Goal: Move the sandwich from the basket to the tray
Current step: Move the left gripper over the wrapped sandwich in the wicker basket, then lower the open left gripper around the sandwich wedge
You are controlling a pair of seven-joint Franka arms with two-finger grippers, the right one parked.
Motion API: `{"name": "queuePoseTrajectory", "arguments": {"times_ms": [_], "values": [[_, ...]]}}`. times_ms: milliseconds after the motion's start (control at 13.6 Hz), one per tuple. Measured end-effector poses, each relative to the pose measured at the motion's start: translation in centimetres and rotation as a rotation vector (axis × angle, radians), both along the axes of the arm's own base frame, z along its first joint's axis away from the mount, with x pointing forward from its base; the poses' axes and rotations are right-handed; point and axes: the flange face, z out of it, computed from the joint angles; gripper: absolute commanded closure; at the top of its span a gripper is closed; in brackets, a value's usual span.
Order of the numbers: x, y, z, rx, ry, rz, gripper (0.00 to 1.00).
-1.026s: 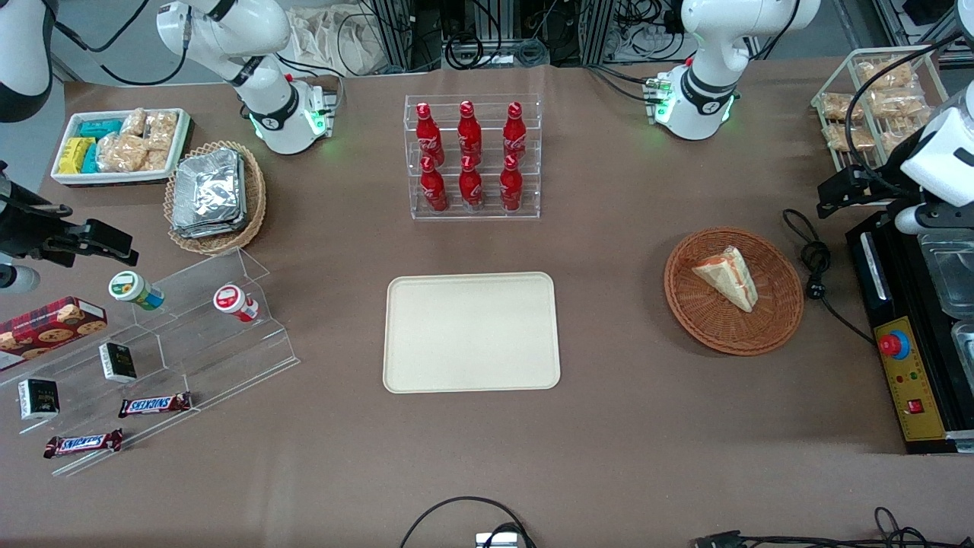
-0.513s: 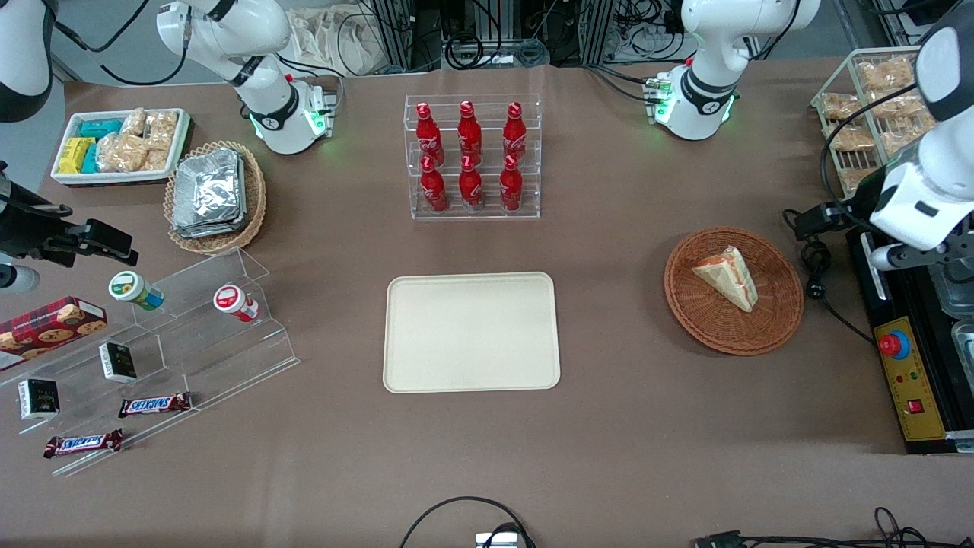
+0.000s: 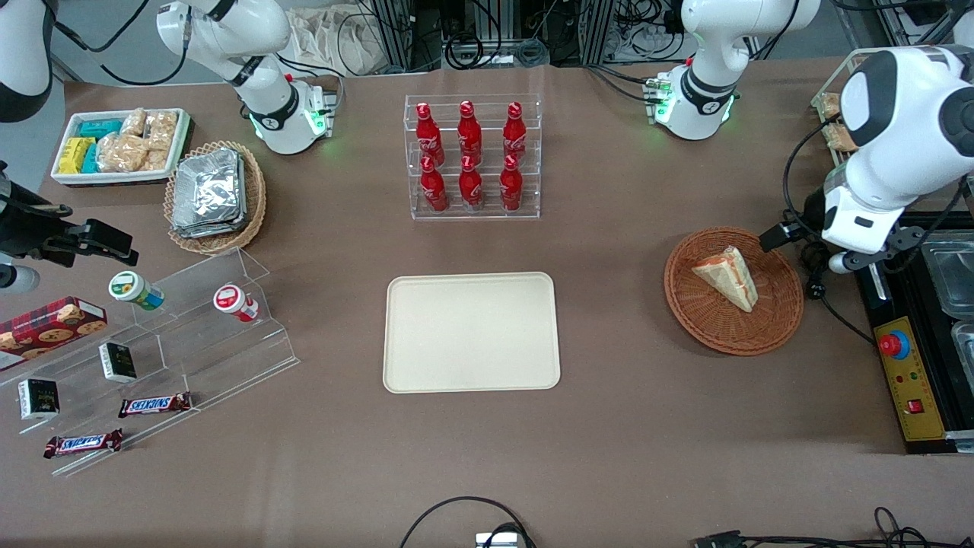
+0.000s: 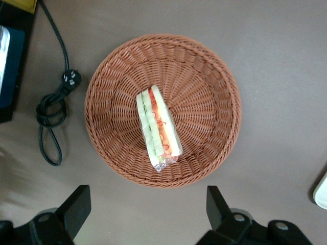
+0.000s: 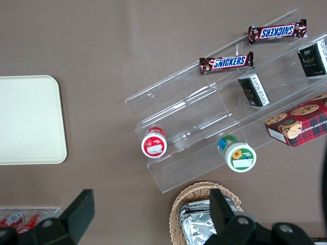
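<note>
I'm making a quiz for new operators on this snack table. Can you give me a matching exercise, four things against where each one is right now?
Things:
1. sandwich
2. tray
3. hand
4. cola bottles

Places:
A. in a clear rack, farther from the front camera than the tray
B. open, hovering above the basket's edge
C. lying in the reddish-brown basket
D. flat on the table, nothing on it

Pairs: 1-C, 2-D, 3-B, 4-A
</note>
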Motion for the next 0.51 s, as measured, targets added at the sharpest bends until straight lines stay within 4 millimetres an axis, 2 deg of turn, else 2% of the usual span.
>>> {"name": "queuePoseTrajectory", "arguments": {"times_ms": [513], "values": [[-2.0,0.1,-5.2,0.010,-0.027,0.119,0.00]]}}
